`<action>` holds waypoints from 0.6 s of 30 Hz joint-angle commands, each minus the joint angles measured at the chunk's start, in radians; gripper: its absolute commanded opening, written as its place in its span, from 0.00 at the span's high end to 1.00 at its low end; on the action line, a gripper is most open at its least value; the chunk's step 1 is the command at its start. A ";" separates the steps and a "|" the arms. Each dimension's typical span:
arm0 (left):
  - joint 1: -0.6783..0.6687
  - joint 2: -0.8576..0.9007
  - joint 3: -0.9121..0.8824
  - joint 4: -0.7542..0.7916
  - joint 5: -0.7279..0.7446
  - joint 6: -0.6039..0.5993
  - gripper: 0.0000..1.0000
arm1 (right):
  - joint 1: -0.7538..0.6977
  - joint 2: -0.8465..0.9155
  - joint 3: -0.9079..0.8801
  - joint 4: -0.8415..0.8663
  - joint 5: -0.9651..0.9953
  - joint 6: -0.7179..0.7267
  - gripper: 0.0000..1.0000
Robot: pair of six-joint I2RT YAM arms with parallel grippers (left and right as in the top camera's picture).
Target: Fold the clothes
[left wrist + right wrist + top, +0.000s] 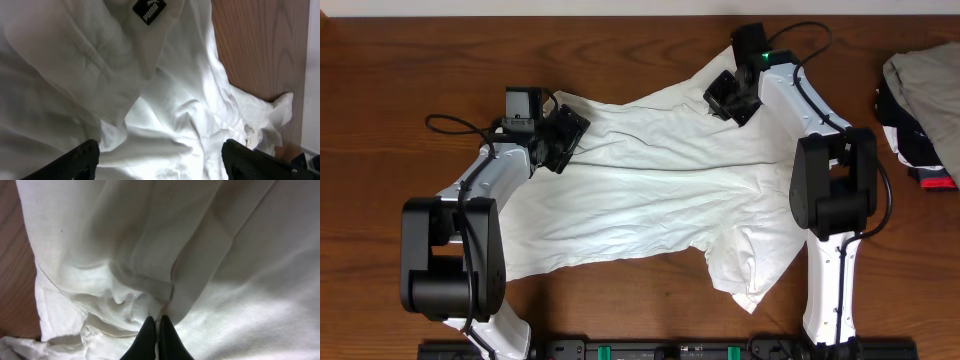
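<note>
The clothes, a white wrinkly T-shirt (pixel 660 190), lie spread across the middle of the table. My left gripper (pixel 565 140) hovers over the shirt's upper left edge. In the left wrist view that gripper (pixel 160 150) is open, its two fingers wide apart over rumpled white cloth (pixel 165 115), with a black PUMA label (pixel 149 10) at the top. My right gripper (pixel 725 100) sits on the shirt's upper right part. Seen from the right wrist, it (pixel 156 322) is shut, pinching a raised fold of the white cloth (pixel 150 280).
A heap of beige-grey, black and red garments (pixel 925 110) lies at the right edge of the table. Bare wood table (pixel 620 50) runs along the far side of the shirt and shows beside the cloth (pixel 260 45) in the left wrist view.
</note>
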 commanded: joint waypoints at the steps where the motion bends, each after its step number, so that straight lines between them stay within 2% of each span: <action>1: 0.005 -0.015 0.021 -0.003 0.017 0.014 0.20 | 0.006 0.002 0.006 -0.006 0.008 -0.039 0.98; 5: 0.013 -0.015 0.021 0.028 0.008 -0.002 0.20 | 0.006 0.002 0.006 -0.019 0.022 -0.061 0.99; 8: 0.026 -0.015 0.021 0.031 0.004 -0.042 0.25 | 0.006 0.002 0.006 -0.024 0.026 -0.063 0.99; 18: 0.073 -0.015 0.021 0.042 -0.073 -0.092 0.25 | 0.018 0.002 0.006 -0.027 0.026 -0.071 0.99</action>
